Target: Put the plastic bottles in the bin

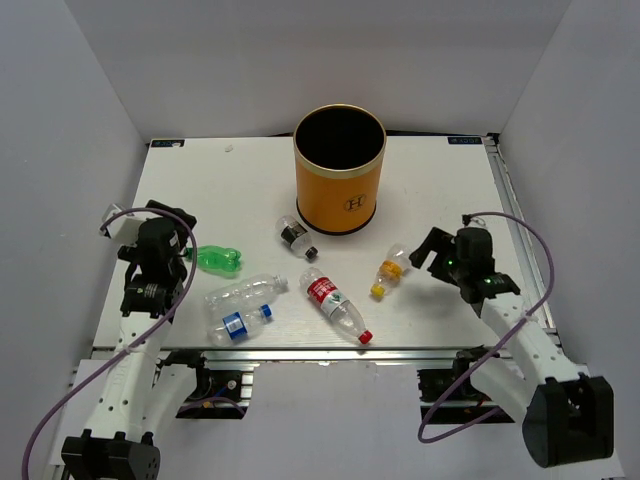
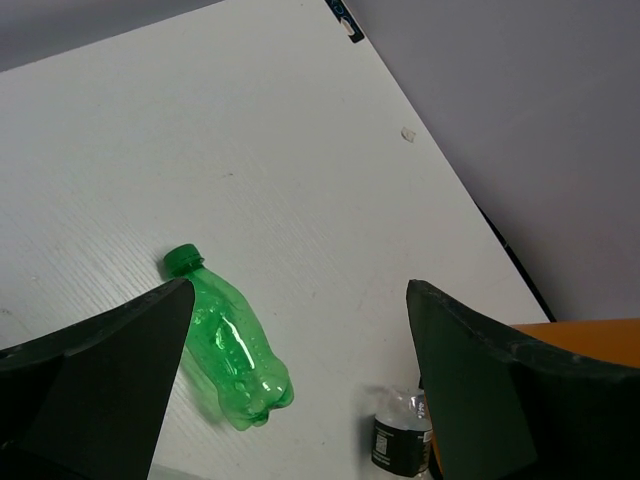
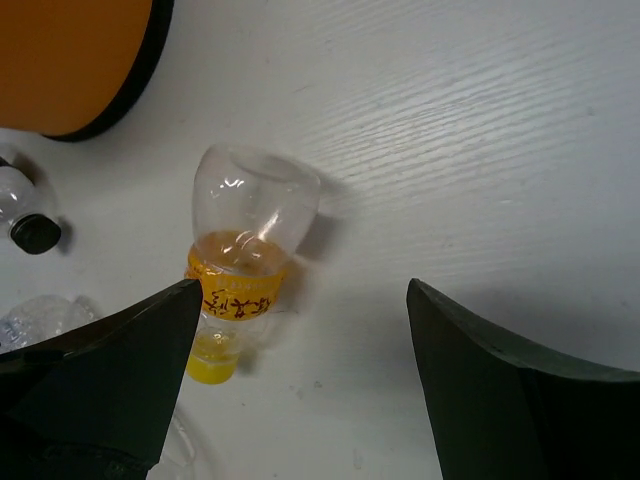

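Note:
The orange bin point(image 1: 340, 170) stands upright at the table's back centre. Six bottles lie on the table in front of it: green point(image 1: 217, 260), black-labelled point(image 1: 296, 237), red-labelled point(image 1: 336, 305), yellow-capped point(image 1: 390, 272), plain clear point(image 1: 245, 292) and blue-labelled point(image 1: 238, 324). My left gripper point(image 1: 183, 238) is open and empty just left of the green bottle point(image 2: 225, 350). My right gripper point(image 1: 430, 250) is open and empty just right of the yellow-capped bottle point(image 3: 245, 270), which lies with its cap toward me.
The black-labelled bottle point(image 2: 403, 435) lies close to the bin's base point(image 3: 70, 60). White walls enclose the table on the left, back and right. The table's front edge runs just below the red-labelled and blue-labelled bottles.

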Available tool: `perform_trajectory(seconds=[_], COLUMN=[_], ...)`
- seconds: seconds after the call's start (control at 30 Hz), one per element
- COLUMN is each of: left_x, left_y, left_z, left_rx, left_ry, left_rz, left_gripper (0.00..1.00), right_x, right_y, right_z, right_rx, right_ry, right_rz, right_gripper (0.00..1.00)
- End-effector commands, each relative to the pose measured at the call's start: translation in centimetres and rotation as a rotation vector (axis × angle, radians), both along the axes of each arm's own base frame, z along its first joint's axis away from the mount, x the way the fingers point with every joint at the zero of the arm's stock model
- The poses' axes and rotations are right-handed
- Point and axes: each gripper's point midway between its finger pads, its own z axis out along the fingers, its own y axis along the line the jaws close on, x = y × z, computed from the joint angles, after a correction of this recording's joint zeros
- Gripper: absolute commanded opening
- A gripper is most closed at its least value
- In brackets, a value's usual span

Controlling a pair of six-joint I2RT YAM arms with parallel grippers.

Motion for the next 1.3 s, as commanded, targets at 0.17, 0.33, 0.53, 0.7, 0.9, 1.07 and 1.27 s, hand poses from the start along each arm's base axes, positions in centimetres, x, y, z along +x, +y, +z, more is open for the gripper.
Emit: perform_trajectory(seconds=[0.17,0.33,0.53,0.7,0.9,1.07,1.27], left_x=[0.0,-0.1,-0.4,0.1,0.1,0.2,-0.2], left_y=[0.1,0.2,0.4,0.0,-0.2,-0.5,-0.7], left_z=[-0.8,-0.8,-1.1,-2.1,-5.9,-7.3,-6.7], left_rx=[0.015,0.016,0.000,-0.027,-0.087,-0.117,-0.139], left_ry=[0.024,0.025,0.021,0.053,0.242,0.310,0.275], left_rz=[-0.003,0.002,0.021,0.016,0.065,0.072,0.067], left_gripper=[0.98,0.98,0.98,0.98,0.98,0.98,0.98], right_x=[2.3,4.1,6.0,10.1,11.8,15.1,20.4], right_y=[7.5,9.1,11.0,8.2,9.9,14.7,21.6], right_z=[-2.5,-5.5,-3.4,9.9,27.4,32.7,30.0], right_rx=[0.049,0.067,0.079,-0.084,-0.117,-0.137,-0.258], right_ry=[0.037,0.085,-0.006,-0.332,-0.750,-0.837,-0.782], right_rz=[0.137,0.080,0.127,0.058,0.183,0.363,0.546], right_gripper=[0.89,0.84,0.26,0.23,0.23,0.27,0.32])
